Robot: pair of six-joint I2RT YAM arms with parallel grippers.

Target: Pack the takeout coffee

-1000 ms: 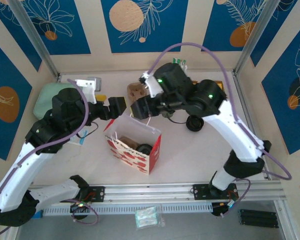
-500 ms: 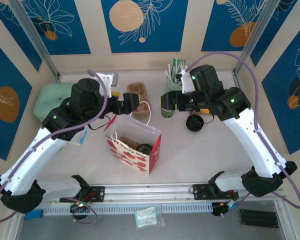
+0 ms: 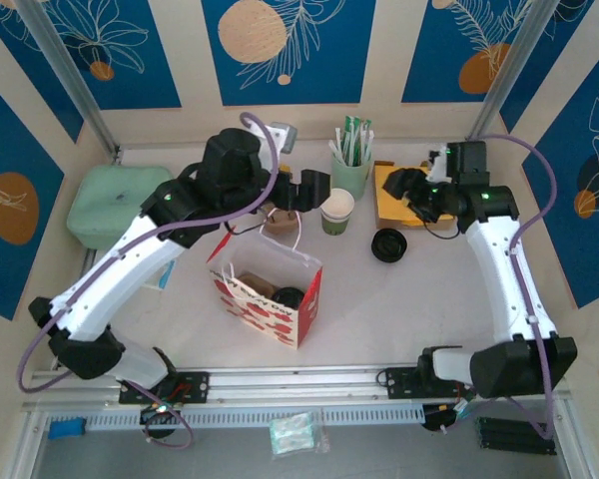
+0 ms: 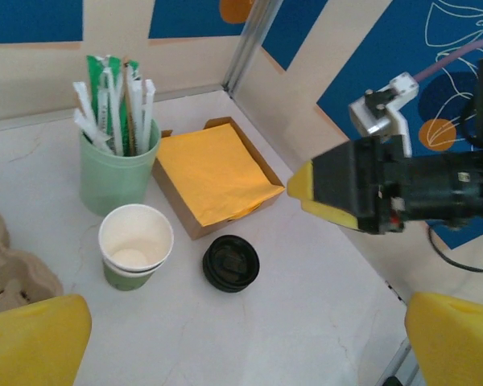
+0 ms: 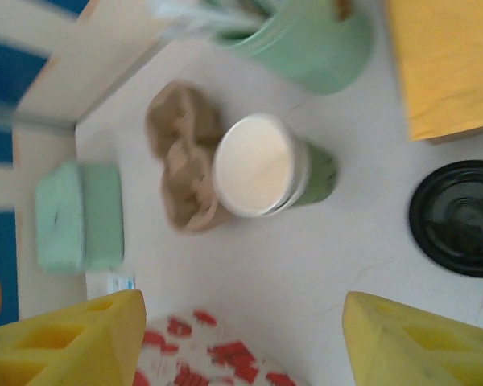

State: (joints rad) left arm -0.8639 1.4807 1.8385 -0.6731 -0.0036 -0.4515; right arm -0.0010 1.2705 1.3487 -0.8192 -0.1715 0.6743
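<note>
**Cup upright and unlidded, both grippers open and empty**

Noted the paper cup (image 3: 336,211) standing upright on the white table (image 3: 399,299), long axis vertical, open mouth pointing straight up, green band at the bottom. Looked down into it from the left wrist view: white inside, nothing in it. Located it just in front of the mint tumbler (image 3: 350,175) of sticks, very close, contact not possible to judge. Saw the cardboard carrier (image 3: 277,214) on its left, partly hidden under the left arm. Found the black lid (image 3: 389,244) lying flat on the table to the right of the cup, apart from it, near the front corner of the box of orange napkins (image 3: 397,200). Logged the red-and-white paper bag (image 3: 270,289) nearer the arm bases, apart from the cup.

Recorded the left gripper (image 3: 314,190) hanging just left of the cup, jaws spread wide, gripping nothing and touching nothing. Recorded the right gripper (image 3: 404,190) over the napkin box, yellow fingers (image 5: 64,342) parted with only table and the paper bag showing between them, holding nothing
</note>
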